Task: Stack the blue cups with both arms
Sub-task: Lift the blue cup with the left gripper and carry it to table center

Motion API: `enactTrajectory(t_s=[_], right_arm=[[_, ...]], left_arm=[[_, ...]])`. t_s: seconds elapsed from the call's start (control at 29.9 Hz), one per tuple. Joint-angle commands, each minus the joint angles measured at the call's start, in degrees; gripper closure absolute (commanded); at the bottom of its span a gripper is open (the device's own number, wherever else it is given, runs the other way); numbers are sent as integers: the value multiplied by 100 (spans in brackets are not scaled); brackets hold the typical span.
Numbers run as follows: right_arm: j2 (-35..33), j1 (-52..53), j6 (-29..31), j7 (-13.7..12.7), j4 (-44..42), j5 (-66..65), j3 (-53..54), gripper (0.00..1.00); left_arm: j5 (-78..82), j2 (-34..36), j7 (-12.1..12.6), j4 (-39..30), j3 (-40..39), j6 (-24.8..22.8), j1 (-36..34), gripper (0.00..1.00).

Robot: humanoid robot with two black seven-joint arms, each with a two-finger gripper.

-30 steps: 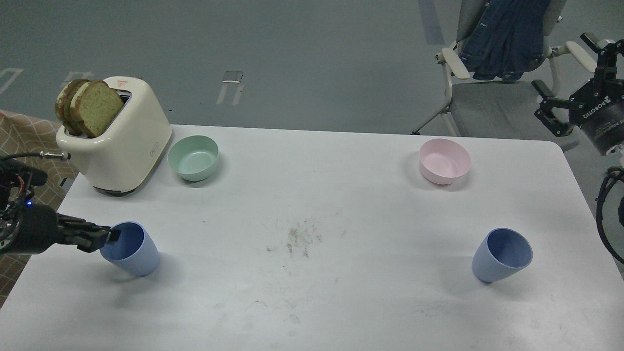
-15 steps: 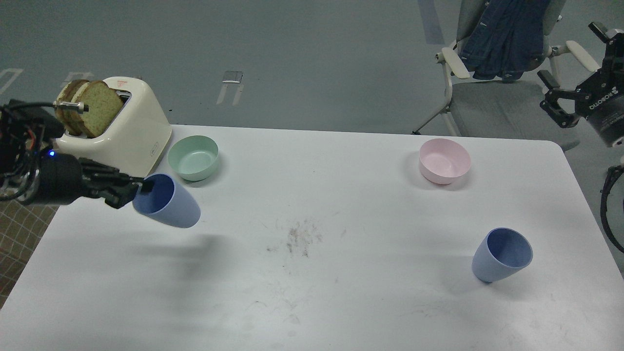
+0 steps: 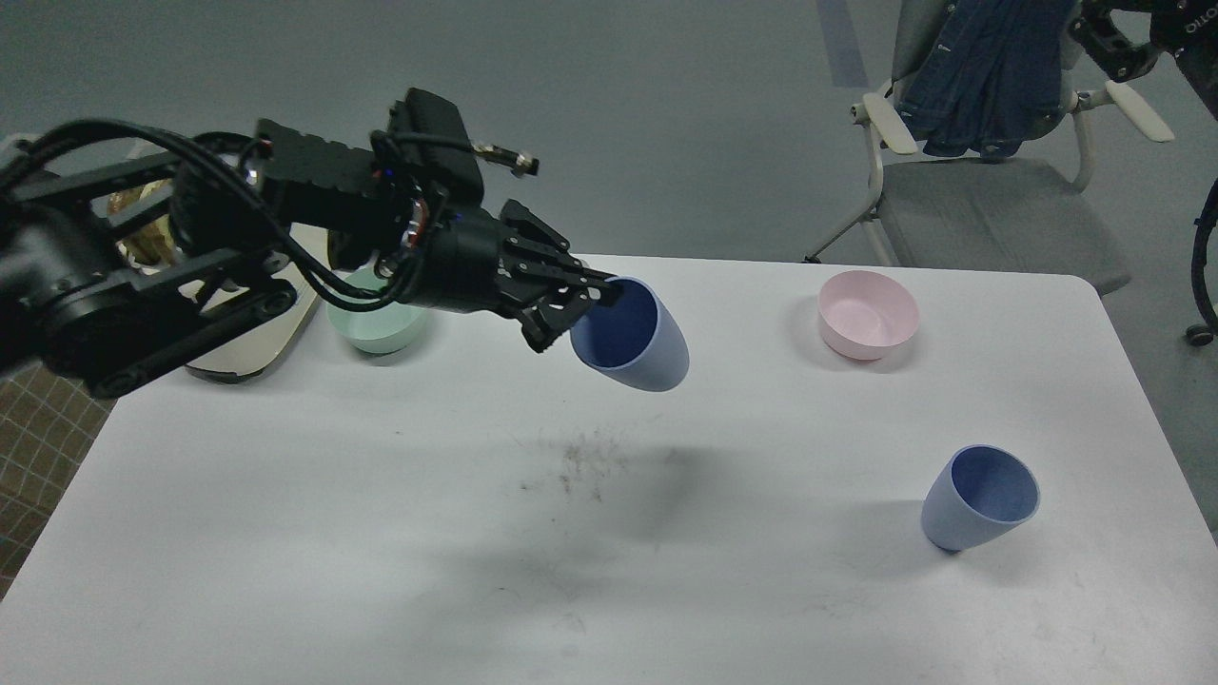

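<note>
My left gripper [image 3: 595,297] is shut on the rim of one blue cup [image 3: 636,342] and holds it tilted in the air over the middle of the white table [image 3: 609,590], with its shadow on the table below. The second blue cup [image 3: 980,499] stands at the right front of the table. My right gripper [image 3: 1115,43] is at the top right corner of the view, off the table above the chair. It is small and partly cut off, so its fingers cannot be told apart.
A pink bowl [image 3: 868,314] sits at the back right. A mint-green bowl [image 3: 379,328] and a cream toaster [image 3: 252,338] at the back left are partly hidden by my left arm. A chair with a denim jacket [image 3: 990,76] stands beyond the table.
My left arm has lifted its blue cup off the table's left front and carried it up and right to above the middle. My right gripper has risen toward the top right corner.
</note>
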Motion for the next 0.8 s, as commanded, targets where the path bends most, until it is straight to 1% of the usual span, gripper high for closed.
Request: enactTrajectory(t_s=[0.0,0.03,0.07,0.1,0.2,0.3,0.47,0.77], right_arm=[[8,159,-1,3,35,-2,-137,0],[8,167,-1,3,53,-2,-137,0],[8,159,-1,3,61,-2,-145,0],[8,159,-1,3,53,-2,-145,0],[0,132,-1,3,53,-2,-145,0],[0,89,-1,3,53,-2,-145,0],[-27,62,-1,3,44,-2,-154,0],[-53,62,-1,3,44,-2,-154,0]], left_arm=[[125,-723,2,573,999,1,-746,100],[116,-865,2,706,1176,1,-871,100],[99,-1110,2,986,1474,1,-1029,100],[99,-1226,2,1137,1573,1,-1074,100],[46,-1717,2,1699,1714,1,-1109,100],[28,-2113,2,2103,1741,1,-1083,100],[19,-2273,2,2246,1749,1,-1039,100],[-42,-2150,2,2018,1820,1,-1013,100]])
